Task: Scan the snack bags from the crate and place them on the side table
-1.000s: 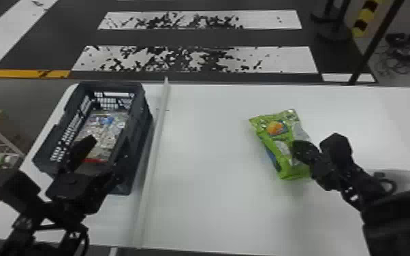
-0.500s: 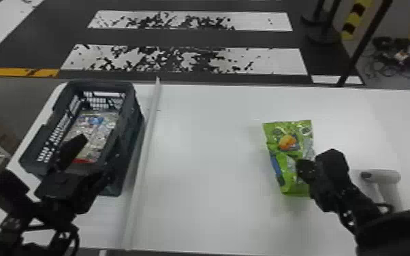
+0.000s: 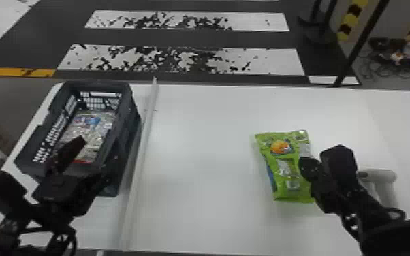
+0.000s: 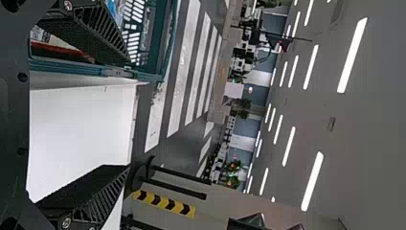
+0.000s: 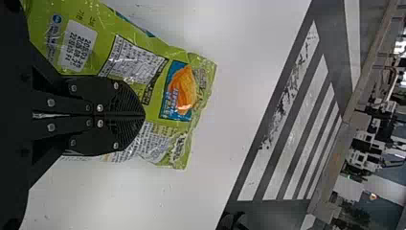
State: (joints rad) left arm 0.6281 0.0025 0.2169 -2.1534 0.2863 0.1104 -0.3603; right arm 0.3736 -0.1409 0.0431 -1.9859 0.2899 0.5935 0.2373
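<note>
Right pincer point(image 5: 143, 115), fingers together, nothing visibly held, at the green snack bag point(image 3: 282, 163) on the table point(image 3: 207, 170); left pincer point(image 4: 127, 114), wide open near the crate point(image 3: 126, 102). Light contact would best keep the bag flat for scanning.

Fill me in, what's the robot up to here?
Handling a green snack bag on the white table: the right tool is shut over it, though whether it pinches the film isn't clear. The left tool is open by the crate, which holds more packaged goods.
</note>
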